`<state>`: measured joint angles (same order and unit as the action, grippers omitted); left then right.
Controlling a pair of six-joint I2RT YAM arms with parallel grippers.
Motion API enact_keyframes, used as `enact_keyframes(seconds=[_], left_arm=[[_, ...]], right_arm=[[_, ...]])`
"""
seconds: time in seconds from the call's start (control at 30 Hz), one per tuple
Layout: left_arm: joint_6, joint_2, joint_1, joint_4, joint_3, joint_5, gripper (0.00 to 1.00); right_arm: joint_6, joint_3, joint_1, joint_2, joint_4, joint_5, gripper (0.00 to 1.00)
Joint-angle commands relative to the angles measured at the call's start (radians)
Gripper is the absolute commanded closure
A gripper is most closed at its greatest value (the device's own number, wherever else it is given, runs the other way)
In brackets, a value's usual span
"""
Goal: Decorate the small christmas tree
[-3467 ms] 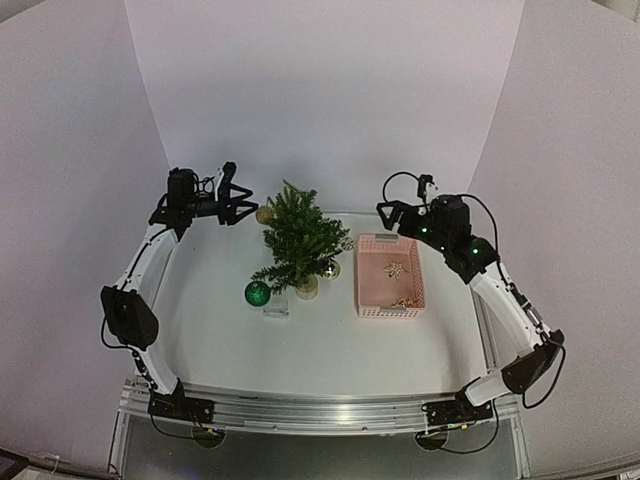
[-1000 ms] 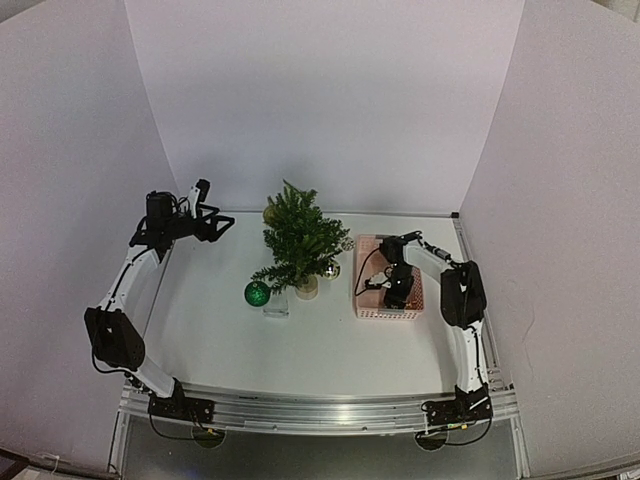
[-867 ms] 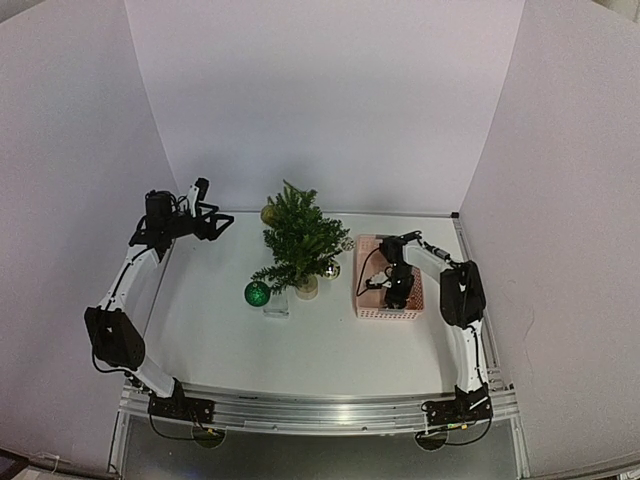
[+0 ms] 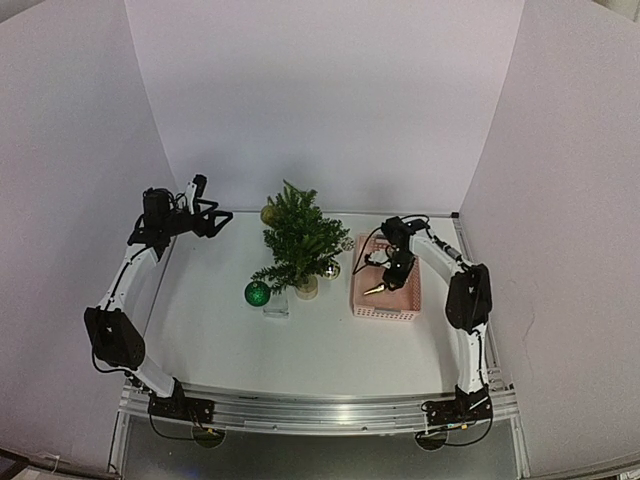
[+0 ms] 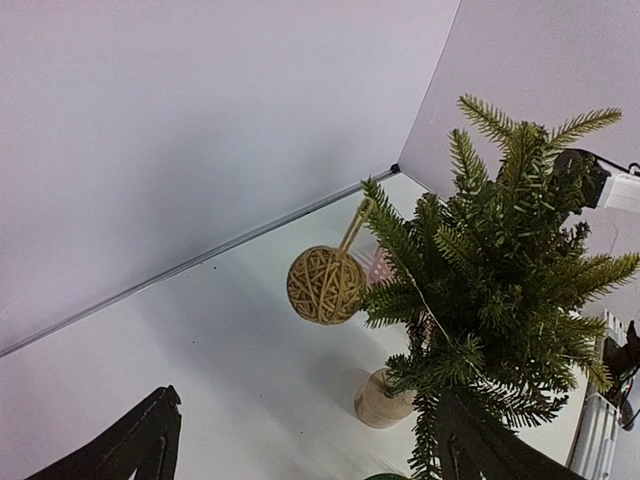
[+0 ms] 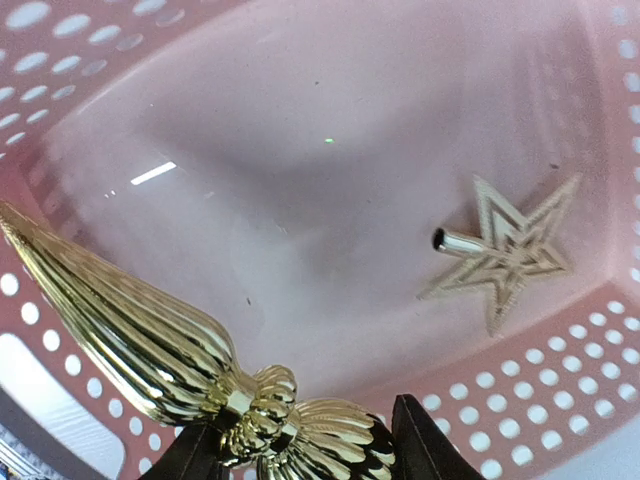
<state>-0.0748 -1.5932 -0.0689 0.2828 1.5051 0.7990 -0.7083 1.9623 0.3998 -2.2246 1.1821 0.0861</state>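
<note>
The small christmas tree (image 4: 297,240) stands mid-table in a pale tan base (image 5: 385,399); it also fills the right of the left wrist view (image 5: 500,280). A woven straw ball (image 5: 325,285) hangs from a branch on its far left side. A green bauble (image 4: 257,293) hangs low at the front left, and a small gold bauble (image 4: 331,270) hangs on the right. My right gripper (image 6: 305,455) is shut on a ribbed gold drop ornament (image 6: 130,335) and holds it above the pink basket (image 4: 387,278). My left gripper (image 5: 305,445) is open and empty, left of the tree.
A gold star topper (image 6: 505,250) lies on the pink basket floor (image 6: 300,180). White walls enclose the table on three sides. A small clear block (image 4: 276,305) sits under the green bauble.
</note>
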Motion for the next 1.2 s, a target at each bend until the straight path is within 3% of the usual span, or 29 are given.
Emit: enact_keyframes(seconds=[0.0, 0.27, 0.5, 0.63, 0.93, 1.17], left_arm=[[0.019, 0.033, 0.005, -0.07, 0.025, 0.054, 0.12], [-0.046, 0.119, -0.003, -0.085, 0.018, 0.133, 0.14], [-0.474, 0.188, -0.13, 0.267, 0.11, 0.017, 0.15], [-0.723, 0.254, -0.249, 0.349, 0.083, -0.064, 0.14], [-0.999, 0.329, -0.372, 0.216, -0.004, -0.173, 0.14], [-1.142, 0.398, -0.399, 0.037, -0.121, -0.119, 0.14]], right_arm=[[-0.042, 0.034, 0.022, 0.173, 0.017, 0.08, 0.66], [0.008, 0.099, 0.062, 0.349, 0.071, 0.225, 0.66], [0.124, 0.241, 0.179, 0.431, 0.112, 0.341, 0.65], [0.184, 0.325, 0.266, 0.446, 0.112, 0.377, 0.65], [0.206, 0.623, 0.593, 0.292, 0.031, 0.493, 0.65], [0.123, 0.564, 0.75, 0.211, -0.302, 0.617, 0.65]])
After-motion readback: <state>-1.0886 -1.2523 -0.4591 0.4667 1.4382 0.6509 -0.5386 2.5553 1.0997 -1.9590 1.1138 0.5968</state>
